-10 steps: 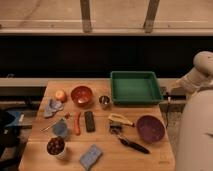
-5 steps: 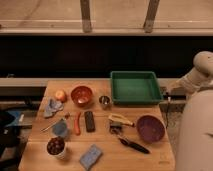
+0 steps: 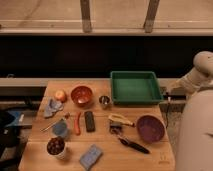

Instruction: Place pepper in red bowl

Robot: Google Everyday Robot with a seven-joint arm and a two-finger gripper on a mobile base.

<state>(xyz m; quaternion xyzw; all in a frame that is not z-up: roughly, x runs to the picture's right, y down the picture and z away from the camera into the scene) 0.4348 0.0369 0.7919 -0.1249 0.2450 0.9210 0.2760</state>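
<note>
Pepper (image 3: pixel 77 123): lies flat on the bench (image 3: pixel 165 152), left of centre, long axis running roughly 12 to 6. A black block (image 3: pixel 89 121) sits just beside it at 3 o'clock.
Red bowl (image 3: pixel 81 95): near the pepper at its 12 o'clock, not touching. Looks empty.
Neighbours: steel cup (image 3: pixel 104 101) at the bowl's 3 o'clock, orange fruit (image 3: pixel 60 95) at its 9 o'clock.
Pincer (image 3: pixel 169 93): off the bench's 3 o'clock edge, just past the green tray (image 3: pixel 135 74). Well apart from the pepper. Released or clenched: cannot tell.
Arm pose: pale forearm slopes down from the far right, elbow high, tip aimed toward 9 o'clock.
Step in hand: judged as the reach; nothing grasped yet.
Doing it well: cross above the tray and cup, and come down over the pepper's middle. Close across its slim width, keeping clear of the block. Lift straight up, then make the short carry toward 12 o'clock and release low over the bowl's centre.
</note>
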